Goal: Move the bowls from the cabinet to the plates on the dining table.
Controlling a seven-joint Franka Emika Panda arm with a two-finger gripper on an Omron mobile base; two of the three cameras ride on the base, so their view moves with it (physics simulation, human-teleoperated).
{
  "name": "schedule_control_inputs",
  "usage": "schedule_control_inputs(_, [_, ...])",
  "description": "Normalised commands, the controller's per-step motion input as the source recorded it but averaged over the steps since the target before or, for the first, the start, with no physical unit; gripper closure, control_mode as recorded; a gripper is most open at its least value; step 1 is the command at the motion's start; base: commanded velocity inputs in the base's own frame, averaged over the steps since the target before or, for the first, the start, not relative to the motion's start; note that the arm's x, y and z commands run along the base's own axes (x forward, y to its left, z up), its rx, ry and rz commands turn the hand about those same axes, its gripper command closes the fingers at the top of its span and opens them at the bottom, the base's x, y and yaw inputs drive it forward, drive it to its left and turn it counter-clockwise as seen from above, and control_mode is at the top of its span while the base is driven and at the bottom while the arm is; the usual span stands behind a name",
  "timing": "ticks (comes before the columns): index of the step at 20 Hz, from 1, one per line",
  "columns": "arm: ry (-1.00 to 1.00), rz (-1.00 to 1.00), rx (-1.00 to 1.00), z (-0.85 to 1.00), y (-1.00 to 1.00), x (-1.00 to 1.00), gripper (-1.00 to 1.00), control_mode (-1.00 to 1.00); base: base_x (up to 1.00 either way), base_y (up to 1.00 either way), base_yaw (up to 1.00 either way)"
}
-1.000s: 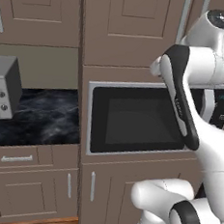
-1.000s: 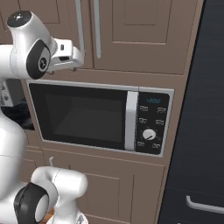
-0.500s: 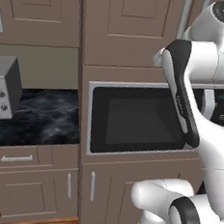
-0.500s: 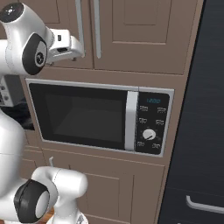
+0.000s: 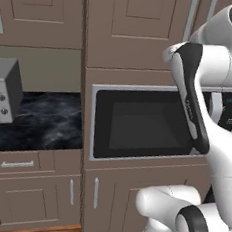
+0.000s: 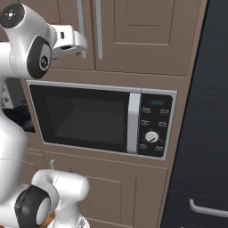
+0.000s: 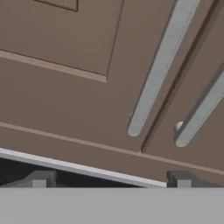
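Up by the cabinet doors I've got the pincer raised, jaws spread wide, nothing between them. From the hand view I see both finger tips low in frame, aimed at the lower ends of two grey bar handles, one per door, seam between them. Doors are closed. Built-in microwave sits right below the pincer. Second grey microwave on the marble desk to the left.
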Motion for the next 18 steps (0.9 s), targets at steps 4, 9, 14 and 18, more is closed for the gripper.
schedule_control_inputs(4, [-0.12, 0.00, 0.02, 0.08, -0.07, 0.12, -1.00, -1.00, 0.00, 0.00, 0.00])
schedule_control_inputs(9, [-0.11, 0.00, 0.03, 0.06, -0.10, 0.13, -1.00, -1.00, 0.00, 0.00, 0.00])
schedule_control_inputs(14, [-0.08, 0.00, 0.04, 0.05, -0.12, 0.10, -1.00, -1.00, 0.00, 0.00, 0.00])
schedule_control_inputs(18, [-0.11, 0.00, 0.03, 0.01, -0.09, 0.09, -1.00, -1.00, 0.00, 0.00, 0.00])
